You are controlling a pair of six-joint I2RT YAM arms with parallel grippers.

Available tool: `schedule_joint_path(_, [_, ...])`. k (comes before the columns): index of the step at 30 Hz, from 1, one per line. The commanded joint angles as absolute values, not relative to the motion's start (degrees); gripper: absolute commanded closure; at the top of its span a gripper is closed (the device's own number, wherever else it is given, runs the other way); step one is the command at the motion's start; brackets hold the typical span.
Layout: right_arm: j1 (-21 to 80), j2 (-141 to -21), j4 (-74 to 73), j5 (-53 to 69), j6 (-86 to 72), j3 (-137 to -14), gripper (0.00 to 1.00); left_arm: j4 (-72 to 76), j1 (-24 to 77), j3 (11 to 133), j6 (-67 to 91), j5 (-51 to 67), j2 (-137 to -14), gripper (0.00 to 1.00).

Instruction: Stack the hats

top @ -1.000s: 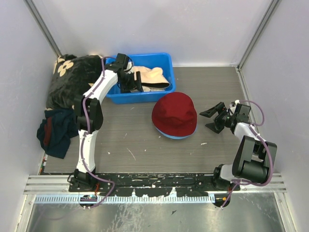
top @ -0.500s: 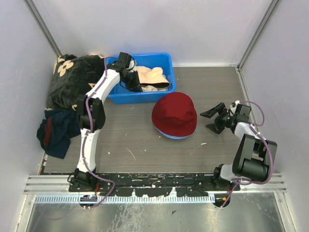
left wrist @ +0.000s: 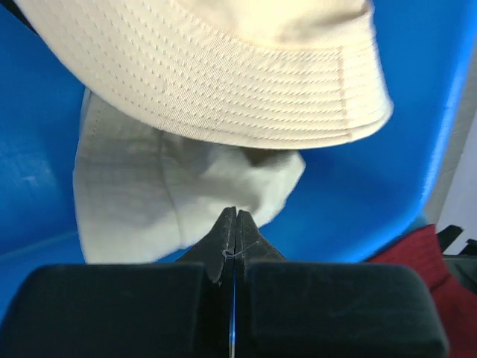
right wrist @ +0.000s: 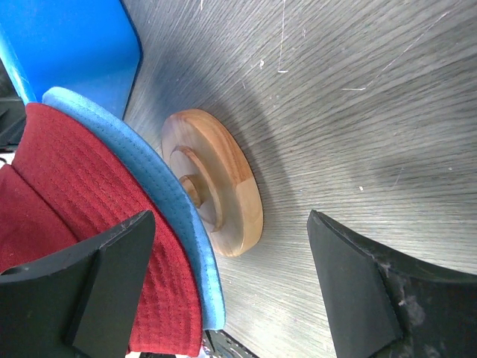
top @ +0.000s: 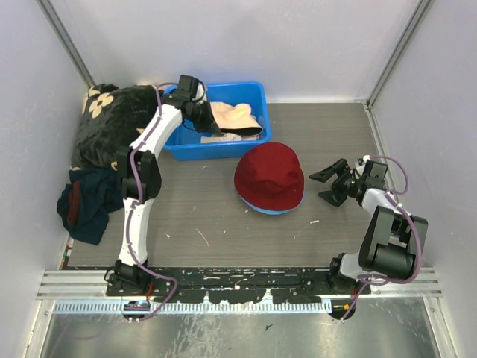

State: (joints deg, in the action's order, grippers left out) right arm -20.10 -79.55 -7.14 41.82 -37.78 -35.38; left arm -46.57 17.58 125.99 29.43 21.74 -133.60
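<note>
While outstretched over the bin, left gripper closed beside cream hats.

Two matching arms. L arm & R arm: white link shells, chunky blk joint housings, blk base blocks. Thin purple cable looped along each, clipped at joints. L gripper: matte blk, squared body w/ rounded corners, wedge-tipped fingers, wisp of thread at tips. R gripper: flat tapered blk fingers, edges scuffed grey.
</note>
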Motion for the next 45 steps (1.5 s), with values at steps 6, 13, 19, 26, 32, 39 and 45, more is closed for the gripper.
schedule_joint_path(6, [-20.42, -78.84, -5.55, 42.01, -37.61, -37.34, 0.11, -40.97, 14.86, 134.47, 34.03, 23.05, -122.77, 1.00])
schedule_joint_path(13, [-20.41, -78.92, -4.69, 43.03, -38.05, -36.95, 0.11, -43.92, 14.76, 131.25, 31.86, 23.33, -121.81, 0.54])
schedule_joint_path(19, [-20.47, -78.84, -4.53, 43.11, -38.06, -36.89, 0.11, -50.45, 18.95, 133.94, 27.30, 17.99, -124.54, 0.30])
schedule_joint_path(26, [-20.46, -78.62, -4.45, 43.24, -37.93, -36.83, 0.11, -54.39, 22.63, 138.11, 26.39, 13.51, -130.51, 0.16])
schedule_joint_path(32, [-20.40, -78.41, -4.48, 43.32, -37.63, -36.58, 0.11, -57.90, 24.52, 139.12, 25.46, 11.40, -135.01, 0.10])
schedule_joint_path(39, [-20.42, -78.48, -4.27, 43.46, -37.40, -36.32, 0.11, -60.06, 25.72, 141.23, 23.94, 6.39, -138.73, 0.06])
schedule_joint_path(45, [-20.43, -78.41, -4.01, 43.59, -37.31, -35.89, 0.12, -59.63, 26.60, 142.94, 24.35, 5.77, -141.65, 0.01])
